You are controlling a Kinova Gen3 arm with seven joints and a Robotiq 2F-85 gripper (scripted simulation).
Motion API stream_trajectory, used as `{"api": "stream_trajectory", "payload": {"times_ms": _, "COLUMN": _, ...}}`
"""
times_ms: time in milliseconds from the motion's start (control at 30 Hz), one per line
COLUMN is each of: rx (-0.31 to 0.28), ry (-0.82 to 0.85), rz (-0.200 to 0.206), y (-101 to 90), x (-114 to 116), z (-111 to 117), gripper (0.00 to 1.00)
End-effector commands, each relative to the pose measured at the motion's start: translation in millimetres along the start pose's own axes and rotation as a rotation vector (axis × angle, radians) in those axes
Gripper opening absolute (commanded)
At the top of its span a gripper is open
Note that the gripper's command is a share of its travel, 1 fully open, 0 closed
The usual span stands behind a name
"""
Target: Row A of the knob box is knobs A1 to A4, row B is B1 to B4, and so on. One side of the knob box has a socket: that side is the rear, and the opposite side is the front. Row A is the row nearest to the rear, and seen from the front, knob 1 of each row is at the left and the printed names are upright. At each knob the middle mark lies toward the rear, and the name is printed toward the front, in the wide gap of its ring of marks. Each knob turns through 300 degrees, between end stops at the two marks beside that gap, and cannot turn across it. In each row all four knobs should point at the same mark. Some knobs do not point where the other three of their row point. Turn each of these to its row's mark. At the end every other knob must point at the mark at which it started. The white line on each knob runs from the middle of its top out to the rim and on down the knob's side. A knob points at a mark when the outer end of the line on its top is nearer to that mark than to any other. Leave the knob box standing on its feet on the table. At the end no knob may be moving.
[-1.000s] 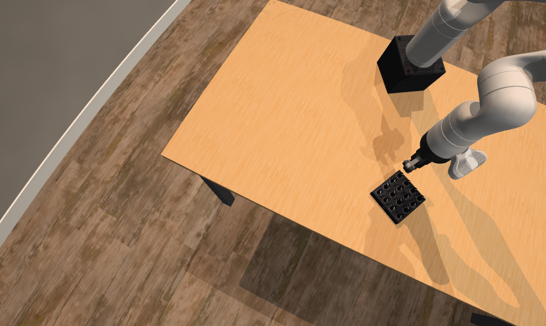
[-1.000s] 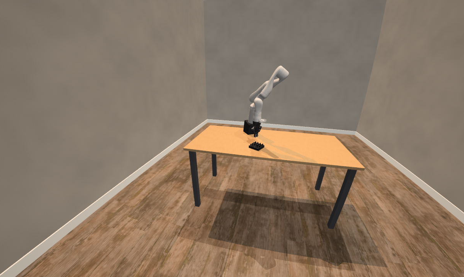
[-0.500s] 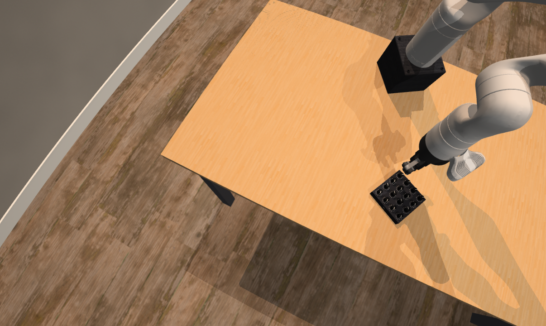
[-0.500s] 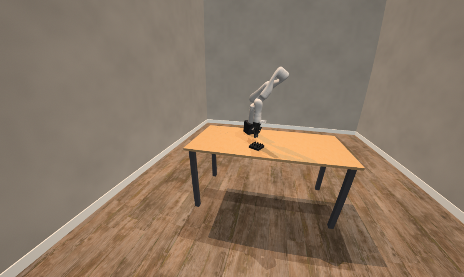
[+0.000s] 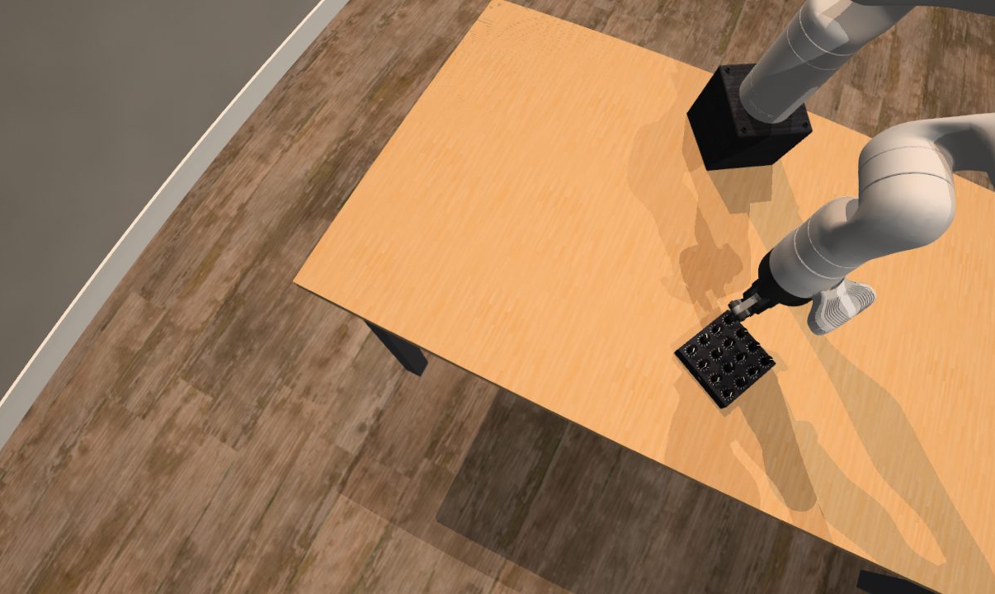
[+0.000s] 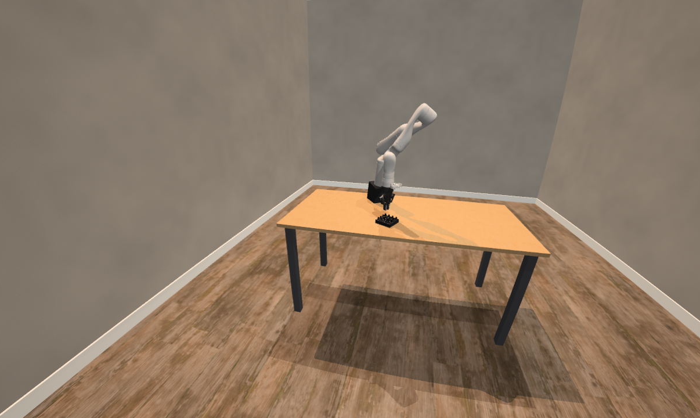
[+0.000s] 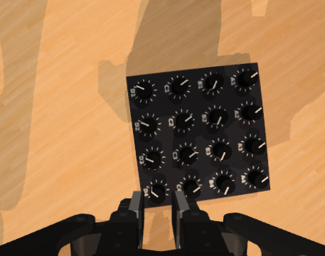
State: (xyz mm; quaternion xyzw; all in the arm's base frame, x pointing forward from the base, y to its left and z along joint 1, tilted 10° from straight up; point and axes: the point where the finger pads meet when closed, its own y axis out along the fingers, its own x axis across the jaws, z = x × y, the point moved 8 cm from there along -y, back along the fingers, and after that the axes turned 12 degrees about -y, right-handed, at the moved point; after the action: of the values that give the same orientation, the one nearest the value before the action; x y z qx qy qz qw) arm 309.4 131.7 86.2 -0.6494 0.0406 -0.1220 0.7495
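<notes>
The black knob box (image 7: 198, 133) stands on the wooden table, with four rows of four black knobs, each with a white line. It also shows in the top view (image 5: 723, 358) and, very small, in the exterior view (image 6: 386, 220). My gripper (image 7: 158, 205) hangs above the box's near edge in the wrist view. Its fingers stand a narrow gap apart with nothing between them. The corner knob (image 7: 156, 190) at the near left of the box lies just beyond the fingertips. In the top view the gripper (image 5: 737, 308) is over the box's corner nearest the arm.
The arm's black base block (image 5: 744, 118) stands on the table behind the box. The table's front edge runs close to the box (image 5: 634, 436). The arm's shadows fall across the table around the box.
</notes>
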Motion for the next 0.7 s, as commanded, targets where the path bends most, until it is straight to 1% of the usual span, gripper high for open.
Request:
{"api": "stream_trajectory", "payload": {"times_ms": 0, "rx": -0.007, "ry": 0.002, "rz": 0.002, "y": 4.4, "x": 0, "z": -2, "gripper": 0.19}}
{"api": "stream_trajectory", "payload": {"times_ms": 267, "rx": -0.007, "ry": 0.002, "rz": 0.002, "y": 13.5, "x": 0, "z": -2, "gripper": 0.19}}
{"api": "stream_trajectory", "payload": {"times_ms": 667, "rx": -0.007, "ry": 0.002, "rz": 0.002, "y": 19.7, "x": 0, "z": -2, "gripper": 0.19}}
